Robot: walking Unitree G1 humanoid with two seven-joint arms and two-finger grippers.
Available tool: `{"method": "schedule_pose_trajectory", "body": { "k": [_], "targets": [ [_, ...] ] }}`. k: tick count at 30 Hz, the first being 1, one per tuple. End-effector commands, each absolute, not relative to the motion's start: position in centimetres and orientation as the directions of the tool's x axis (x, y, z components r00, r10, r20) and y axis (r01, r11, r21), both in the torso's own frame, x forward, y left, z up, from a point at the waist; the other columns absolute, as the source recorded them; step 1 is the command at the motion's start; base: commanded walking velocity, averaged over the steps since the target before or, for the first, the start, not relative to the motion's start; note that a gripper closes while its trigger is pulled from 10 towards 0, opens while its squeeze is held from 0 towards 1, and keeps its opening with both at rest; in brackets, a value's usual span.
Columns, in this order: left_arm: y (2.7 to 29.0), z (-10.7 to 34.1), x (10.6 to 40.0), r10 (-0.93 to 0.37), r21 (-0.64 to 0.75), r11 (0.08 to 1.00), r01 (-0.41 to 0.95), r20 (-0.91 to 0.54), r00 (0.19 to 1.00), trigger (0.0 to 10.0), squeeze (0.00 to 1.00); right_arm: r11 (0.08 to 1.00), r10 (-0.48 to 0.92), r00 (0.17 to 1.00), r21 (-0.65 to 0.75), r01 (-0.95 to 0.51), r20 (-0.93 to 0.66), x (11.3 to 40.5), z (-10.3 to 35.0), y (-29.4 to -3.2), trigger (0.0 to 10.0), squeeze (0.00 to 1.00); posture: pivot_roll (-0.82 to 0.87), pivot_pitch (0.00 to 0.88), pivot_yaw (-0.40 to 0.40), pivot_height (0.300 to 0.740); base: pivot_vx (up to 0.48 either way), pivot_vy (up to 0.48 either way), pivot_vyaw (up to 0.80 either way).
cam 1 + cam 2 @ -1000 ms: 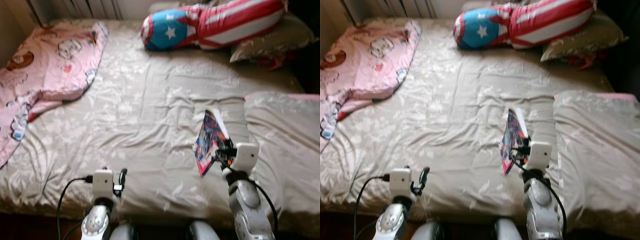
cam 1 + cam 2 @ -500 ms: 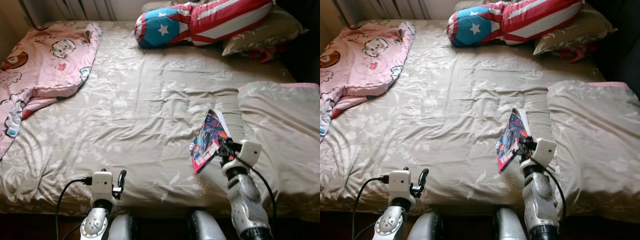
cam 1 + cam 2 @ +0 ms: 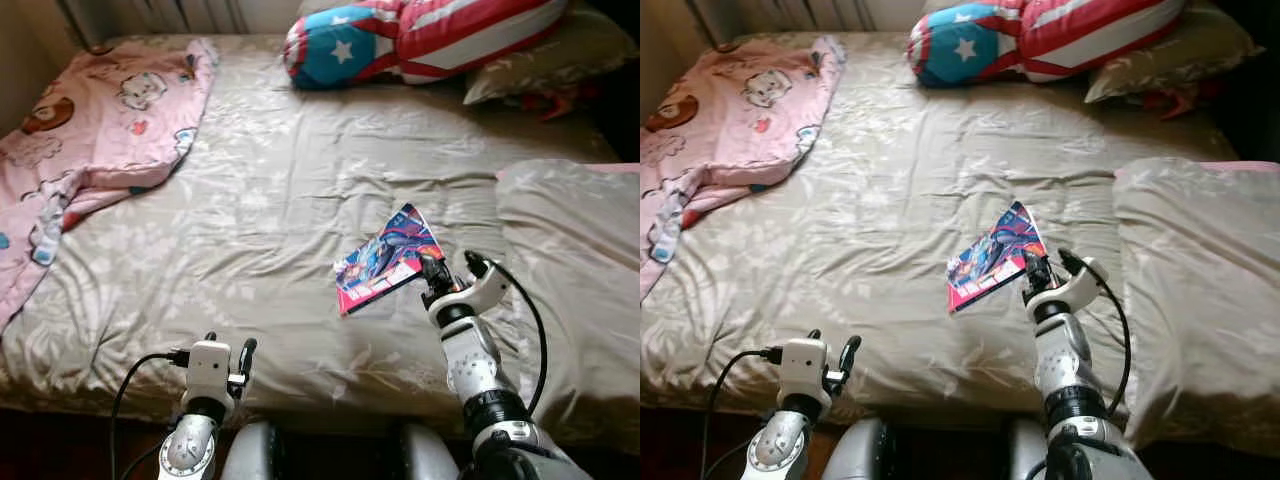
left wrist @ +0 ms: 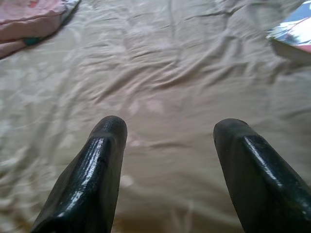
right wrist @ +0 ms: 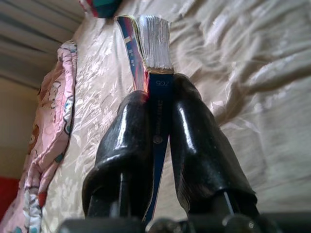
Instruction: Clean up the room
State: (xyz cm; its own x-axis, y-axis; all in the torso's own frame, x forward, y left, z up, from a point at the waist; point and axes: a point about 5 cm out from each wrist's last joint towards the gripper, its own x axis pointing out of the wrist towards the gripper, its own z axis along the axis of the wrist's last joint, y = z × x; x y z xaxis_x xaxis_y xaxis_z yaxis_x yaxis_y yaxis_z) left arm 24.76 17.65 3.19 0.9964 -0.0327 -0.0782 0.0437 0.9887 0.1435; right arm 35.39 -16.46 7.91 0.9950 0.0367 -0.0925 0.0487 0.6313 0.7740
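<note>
Right wrist view: comic book [image 5: 154, 58] pinched at its spine edge between the right gripper [image 5: 158, 141] fingers.
It hangs tilted just above the bed [image 3: 280, 200]; thick, light and floppy, pages may fan, so gripping near the spine suits. Left gripper [image 4: 167, 145] idles, fingers apart.

Home bedroom: wide bed [image 3: 280, 200], floral sheet, pink cartoon blanket [image 3: 90, 120], pillows [image 3: 570, 260].
</note>
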Motion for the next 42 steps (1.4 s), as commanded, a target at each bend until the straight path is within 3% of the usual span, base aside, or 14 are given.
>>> {"method": "schedule_pose_trajectory", "body": {
  "k": [1,6,12,35,36,38,39,42],
  "targets": [
    [17.9,2.5,24.0,-0.039,0.172,0.983,0.059,-0.119,0.992,10.0,0.00,0.597,-0.029,0.990,0.792,0.128,-0.138,35.0,7.1,-17.4,10.0,0.00,-0.01,0.205,0.082,0.651,0.000,0.000,0.00],
    [18.2,2.7,23.5,-0.058,0.219,0.972,0.084,-0.123,0.991,10.0,0.00,0.517,-0.140,0.939,0.786,0.339,-0.313,33.5,4.3,-19.3,10.0,0.00,0.03,0.220,0.102,0.651,0.000,0.000,0.00],
    [18.6,2.7,23.1,-0.073,0.248,0.963,0.104,-0.129,0.989,10.0,0.00,0.448,-0.214,0.889,0.767,0.458,-0.406,32.1,2.6,-20.4,10.0,0.00,0.05,0.234,0.123,0.651,0.000,0.000,0.00],
    [18.9,3.2,23.3,-0.082,0.283,0.952,0.118,-0.136,0.987,10.0,0.00,0.460,-0.250,0.861,0.728,0.509,-0.443,31.3,1.9,-21.6,10.0,0.00,0.05,0.239,0.143,0.651,0.000,0.000,0.00],
    [18.9,3.2,23.3,-0.082,0.283,0.952,0.118,-0.136,0.987,10.0,0.00,0.468,-0.250,0.861,0.723,0.508,-0.443,31.3,1.9,-21.6,10.0,0.15,0.05,0.239,0.143,0.651,0.000,0.000,0.00],
    [18.8,3.2,23.3,-0.085,0.284,0.951,0.120,-0.136,0.987,10.0,0.00,0.480,-0.250,0.861,0.716,0.507,-0.443,31.3,1.9,-21.8,10.0,0.20,0.05,0.239,0.143,0.651,0.000,0.000,0.00],
    [18.8,3.2,23.3,-0.083,0.283,0.952,0.119,-0.136,0.987,10.0,0.00,0.475,-0.256,0.858,0.715,0.513,-0.446,31.2,1.8,-21.9,10.0,0.74,0.05,0.239,0.142,0.651,0.000,0.000,0.00],
    [18.8,3.2,23.3,-0.085,0.283,0.951,0.121,-0.138,0.987,10.0,0.00,0.470,-0.259,0.855,0.714,0.519,-0.450,31.1,1.7,-22.0,10.0,0.72,0.05,0.238,0.144,0.651,0.000,0.000,0.00]
  ]
}}
